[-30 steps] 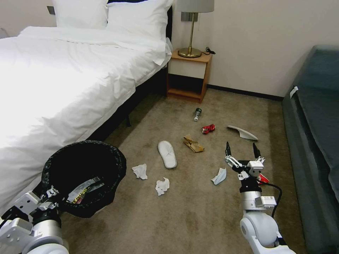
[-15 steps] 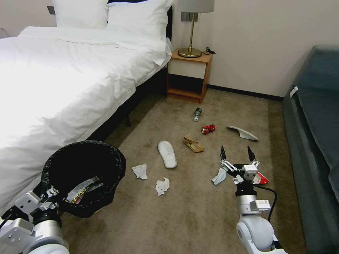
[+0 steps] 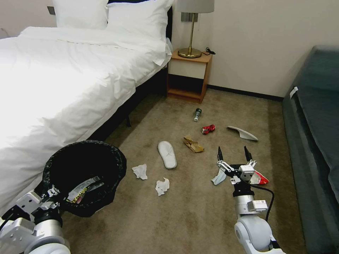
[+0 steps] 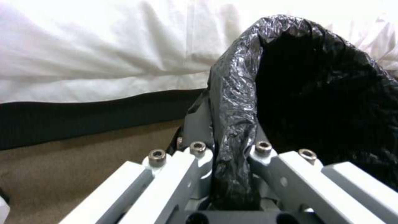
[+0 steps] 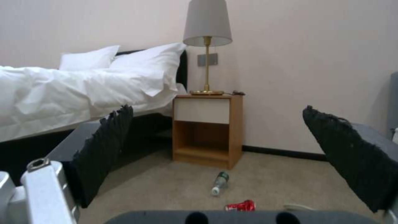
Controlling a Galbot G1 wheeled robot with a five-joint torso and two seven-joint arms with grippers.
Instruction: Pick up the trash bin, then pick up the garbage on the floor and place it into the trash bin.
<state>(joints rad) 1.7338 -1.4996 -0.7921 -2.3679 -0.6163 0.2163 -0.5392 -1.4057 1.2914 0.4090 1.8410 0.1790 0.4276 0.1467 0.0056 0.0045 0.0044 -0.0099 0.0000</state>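
While left gripper (image 3: 53, 194) clamps bin (image 3: 84, 169) (tilted).

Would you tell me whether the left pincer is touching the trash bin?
Touching. The left wrist view shows the left pincer shut on the trash bin rim's black liner.

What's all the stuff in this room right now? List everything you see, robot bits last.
Trash bin: one, black-lined, held up at lower left, wrapper inside.
Tissues: two, white, and, on the carpet near the bin.
Slippers: two, white, one mid-floor, one nearer the sofa.
Paper bag: one, brown, mid-floor.
Can: one, red, crushed.
Bottle: one, white-capped, near the nightstand.
Mask: one, pale blue, beside the right gripper.
Snack wrapper: one, red and white.
Bed: white.
Nightstand: wooden, brass lamp on it.
Sofa: dark blue-grey.
Left gripper: clamped on the bin's rim.
Right gripper: open above the floor.
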